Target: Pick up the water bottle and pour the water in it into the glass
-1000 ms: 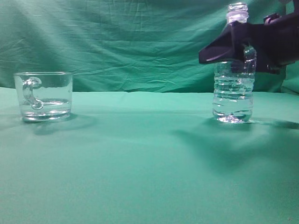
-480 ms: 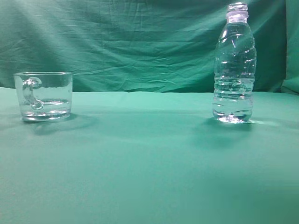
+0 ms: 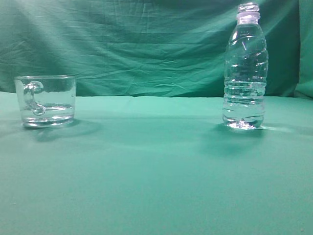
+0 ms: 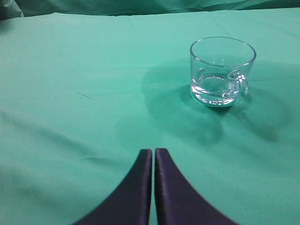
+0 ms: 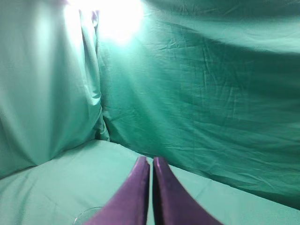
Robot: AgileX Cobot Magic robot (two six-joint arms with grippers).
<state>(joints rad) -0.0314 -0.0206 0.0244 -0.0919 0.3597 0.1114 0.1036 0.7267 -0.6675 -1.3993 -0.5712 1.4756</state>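
Standing free well apart from the glass mug (image 3: 45, 100), water bottle (image 3: 245, 68) ungrasped, left gripper (image 4: 153, 157) and right gripper (image 5: 151, 164) both pinched closed and empty; likely needing opening, then approach.

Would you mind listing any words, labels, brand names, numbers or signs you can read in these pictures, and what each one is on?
There is no readable text in any view.
The water bottle is clear plastic with no label.
The glass shows no print or marking.
The green cloth and both grippers, left and right, carry no writing.
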